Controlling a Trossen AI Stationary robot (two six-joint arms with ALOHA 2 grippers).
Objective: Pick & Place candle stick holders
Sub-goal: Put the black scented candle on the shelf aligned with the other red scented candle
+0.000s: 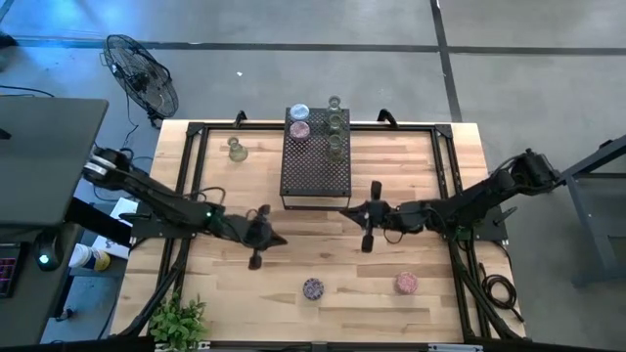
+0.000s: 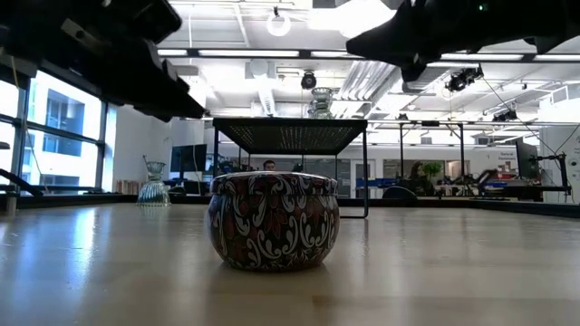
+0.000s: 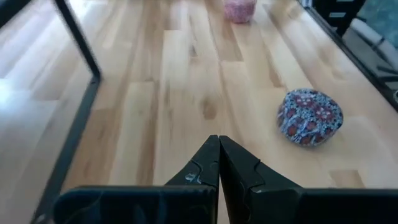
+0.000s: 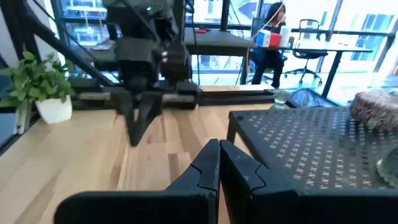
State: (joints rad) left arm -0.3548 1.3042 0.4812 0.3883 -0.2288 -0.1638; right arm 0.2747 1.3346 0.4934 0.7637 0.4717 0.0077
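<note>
Candle stick holders: several small round glass cups (image 1: 335, 121) sit on the black perforated metal stand (image 1: 315, 161) at the desk's far edge, one clear cup (image 1: 235, 149) beside it, two patterned ones (image 1: 312, 287) near the front edge. Left gripper (image 1: 256, 235) and right gripper (image 1: 370, 219) hover mid-desk, jaws closed, empty. Probably between picks; next, open jaws over a cup.

**Colours and patterns on the tabletop**

The tabletop (image 1: 235, 293) is pale, light-brown wood planking. The stand (image 1: 315, 161) is black perforated metal. The nearest holder (image 2: 274, 220) carries a dark blue ground with white scrollwork and red floral motifs. A second holder (image 1: 406, 284) is pink. Holders on the stand (image 1: 335, 122) are clear-greenish glass, except one pinkish and one pale blue. Both arms are dark. The potted plant (image 1: 178, 320) is green.
</note>
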